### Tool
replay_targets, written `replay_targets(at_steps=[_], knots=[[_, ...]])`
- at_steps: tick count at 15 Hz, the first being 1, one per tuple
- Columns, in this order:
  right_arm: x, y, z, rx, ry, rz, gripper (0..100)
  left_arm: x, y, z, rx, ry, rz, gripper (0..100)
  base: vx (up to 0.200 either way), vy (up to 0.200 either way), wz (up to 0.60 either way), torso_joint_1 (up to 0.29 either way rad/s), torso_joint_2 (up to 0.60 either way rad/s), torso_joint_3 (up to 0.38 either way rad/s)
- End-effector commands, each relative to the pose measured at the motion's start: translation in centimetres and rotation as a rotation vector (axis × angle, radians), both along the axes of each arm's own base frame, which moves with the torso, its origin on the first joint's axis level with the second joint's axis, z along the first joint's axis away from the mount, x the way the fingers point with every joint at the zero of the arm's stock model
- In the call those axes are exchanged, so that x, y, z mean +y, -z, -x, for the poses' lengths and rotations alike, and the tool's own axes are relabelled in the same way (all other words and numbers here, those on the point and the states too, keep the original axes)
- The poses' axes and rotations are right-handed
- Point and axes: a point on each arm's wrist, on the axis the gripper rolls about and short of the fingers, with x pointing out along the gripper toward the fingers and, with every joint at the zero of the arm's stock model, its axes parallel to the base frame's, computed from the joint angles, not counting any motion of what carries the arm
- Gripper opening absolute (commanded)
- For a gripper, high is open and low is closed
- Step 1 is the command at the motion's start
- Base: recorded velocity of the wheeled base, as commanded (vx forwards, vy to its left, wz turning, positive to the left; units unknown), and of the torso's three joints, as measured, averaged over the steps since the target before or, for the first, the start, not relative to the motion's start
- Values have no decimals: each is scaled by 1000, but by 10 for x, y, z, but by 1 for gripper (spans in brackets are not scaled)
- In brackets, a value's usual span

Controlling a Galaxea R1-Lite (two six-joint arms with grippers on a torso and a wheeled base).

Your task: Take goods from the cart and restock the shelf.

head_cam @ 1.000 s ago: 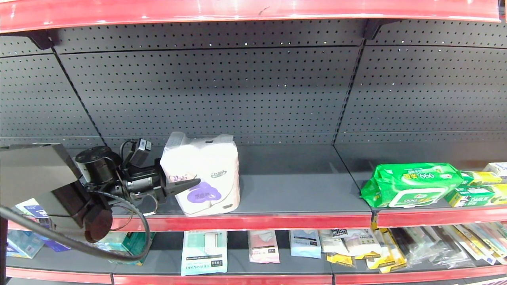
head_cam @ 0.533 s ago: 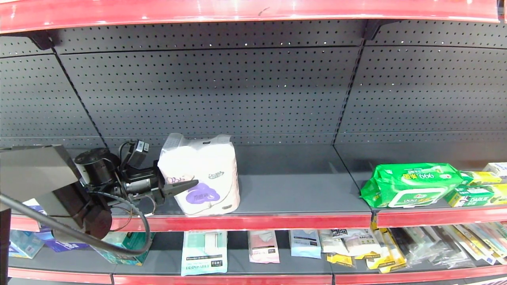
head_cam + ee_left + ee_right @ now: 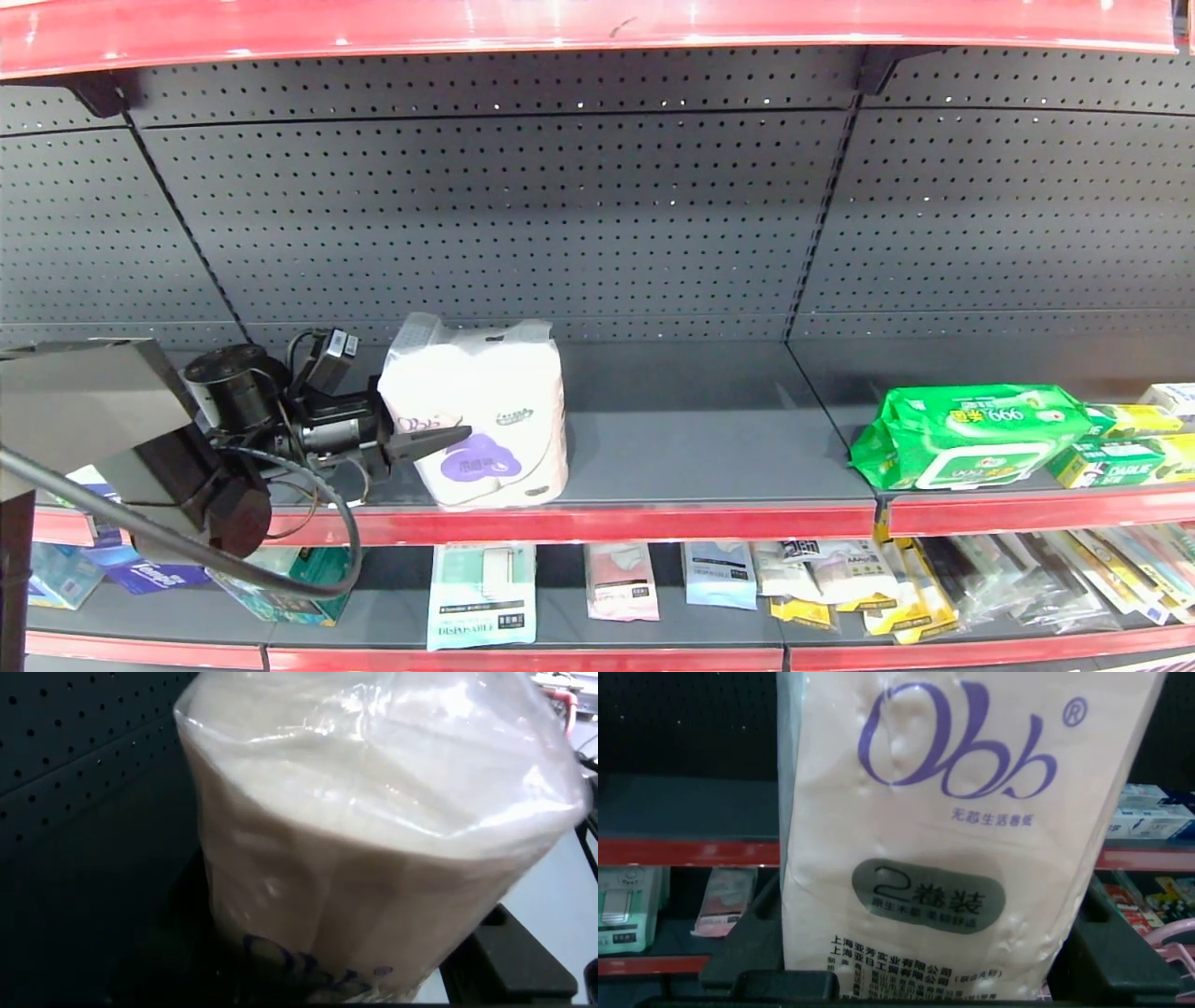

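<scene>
Left tool (image 3: 439,425) clasps tissue pack (image 3: 495,401) on shelf (image 3: 672,457); right tool (image 3: 924,971) holds second pack (image 3: 971,812). Likely soft, light, slippery: grip mid-sides.

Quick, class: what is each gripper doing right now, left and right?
Left gripper: closed on the white roll pack standing on the shelf.
Right gripper: closed on a second roll pack.

You've got tissue pk (image 3: 490,411) plus 2nd tissue pk (image 3: 971,859), so 2; green wipes pk (image 3: 971,434) x1; yel-green boxes (image 3: 1106,460) min 2; pale box (image 3: 1174,397) x1; lower-shelf pkts (image 3: 621,581) too jumbled for you to count.
</scene>
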Motion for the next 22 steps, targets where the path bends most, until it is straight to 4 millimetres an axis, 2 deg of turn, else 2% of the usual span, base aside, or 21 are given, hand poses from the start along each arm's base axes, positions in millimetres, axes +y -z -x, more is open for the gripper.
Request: replay_targets(at_steps=[1,22], knots=[[0,0,0,1,1,0,0,0,-2,-7,-30,2,0,0,0,0,0,0,0,0],[0,-1,1,-5,1,0,0,-7,4,-8,-12,21,1,0,0,0,0,0,0,0]])
